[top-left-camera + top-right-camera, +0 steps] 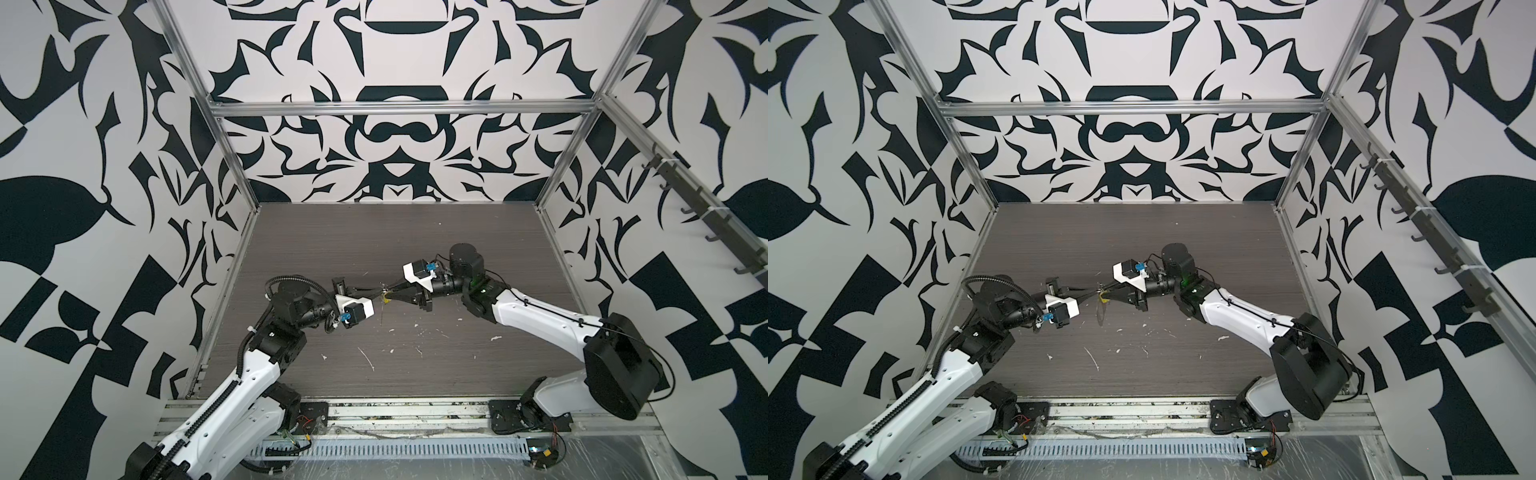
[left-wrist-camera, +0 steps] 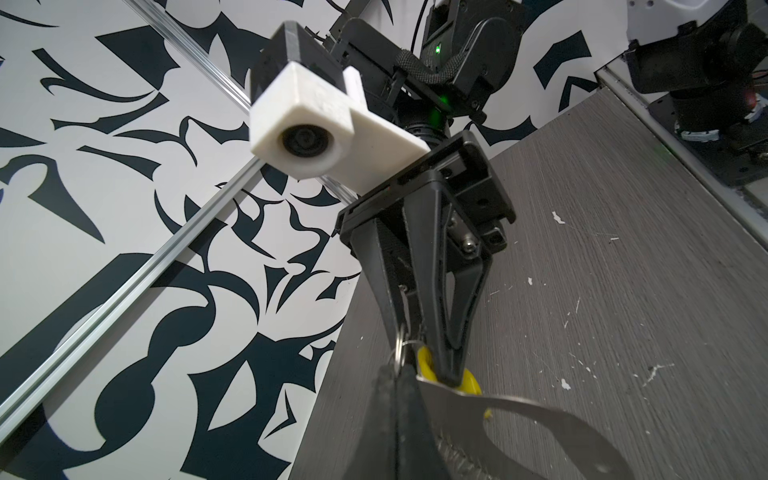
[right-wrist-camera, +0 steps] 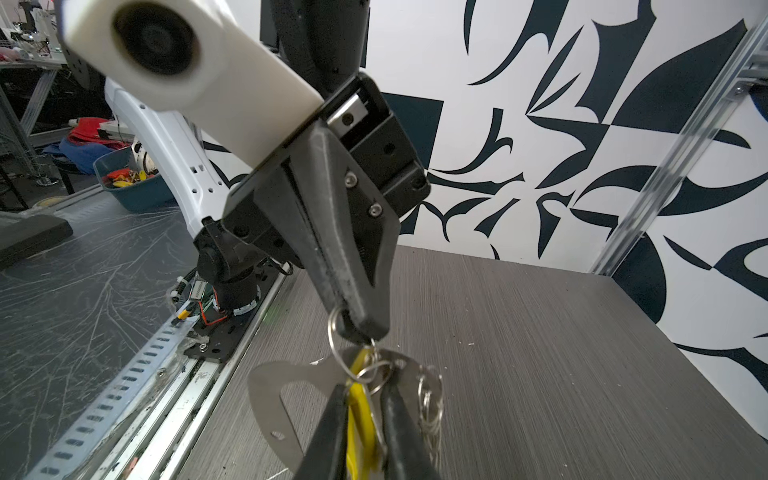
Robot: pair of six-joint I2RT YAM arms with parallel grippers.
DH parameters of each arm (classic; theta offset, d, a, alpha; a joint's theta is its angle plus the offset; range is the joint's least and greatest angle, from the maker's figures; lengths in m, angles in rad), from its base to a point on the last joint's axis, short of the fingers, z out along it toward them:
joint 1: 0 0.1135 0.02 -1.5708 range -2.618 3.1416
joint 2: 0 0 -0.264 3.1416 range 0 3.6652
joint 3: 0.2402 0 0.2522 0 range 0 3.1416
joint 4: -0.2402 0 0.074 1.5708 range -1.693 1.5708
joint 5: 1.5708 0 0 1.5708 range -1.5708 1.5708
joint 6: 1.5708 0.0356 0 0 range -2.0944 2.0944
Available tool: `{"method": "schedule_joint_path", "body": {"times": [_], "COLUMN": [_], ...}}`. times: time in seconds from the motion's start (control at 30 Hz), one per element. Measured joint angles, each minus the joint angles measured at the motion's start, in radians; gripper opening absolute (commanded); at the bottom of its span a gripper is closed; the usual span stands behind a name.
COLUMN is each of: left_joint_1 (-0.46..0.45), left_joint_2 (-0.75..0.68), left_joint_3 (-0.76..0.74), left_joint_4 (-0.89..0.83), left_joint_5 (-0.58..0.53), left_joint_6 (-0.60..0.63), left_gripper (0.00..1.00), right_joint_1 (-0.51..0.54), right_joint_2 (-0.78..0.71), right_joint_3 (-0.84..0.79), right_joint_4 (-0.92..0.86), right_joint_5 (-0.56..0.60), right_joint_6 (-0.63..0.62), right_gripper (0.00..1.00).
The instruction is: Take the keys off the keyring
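Note:
Both grippers meet in mid-air over the middle of the dark table (image 1: 415, 241). My left gripper (image 2: 397, 376) is shut on a silver ring (image 2: 400, 351) of the keyring (image 3: 337, 332). More small rings (image 3: 430, 399) dangle from it. My right gripper (image 3: 365, 384) is closing its fingers on the yellow tag of the keys (image 3: 359, 415), with ring wire beside it. The tag also shows in the left wrist view (image 2: 426, 361) and as a yellow speck in both top views (image 1: 386, 296) (image 1: 1101, 296). A flat silver metal piece with a cut-out (image 3: 270, 399) hangs beside the tag.
White scraps (image 1: 368, 359) lie scattered on the near half of the table. Aluminium frame posts (image 1: 232, 166) and patterned walls close in the back and sides. A slotted rail (image 1: 374, 449) runs along the front edge. A blue bin (image 3: 124, 183) stands outside the cell.

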Motion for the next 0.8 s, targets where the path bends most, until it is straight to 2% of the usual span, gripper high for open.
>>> {"method": "schedule_joint_path", "body": {"times": [0.1,0.3,0.5,0.8], "left_joint_1": [0.0,-0.001,-0.005,-0.006], "left_joint_2": [-0.003,-0.006,-0.005,0.004], "left_joint_3": [0.0,0.0,0.0,0.0], "left_joint_4": [-0.003,-0.029,-0.057,-0.06], "left_joint_5": [-0.009,-0.039,-0.076,-0.149], "left_joint_6": [-0.005,-0.006,-0.009,-0.046], "left_gripper": [0.0,0.0,0.0,0.0], "right_joint_1": [0.001,0.003,0.005,0.041], "right_joint_2": [0.004,0.002,-0.037,-0.116], "right_joint_3": [0.001,0.013,0.017,0.026], "right_joint_4": [-0.004,-0.08,-0.187,-0.282], "right_joint_5": [-0.003,0.03,0.114,0.336], "right_joint_6": [0.0,-0.052,-0.131,-0.237], "right_gripper": [0.1,0.01,0.0,0.0]}}
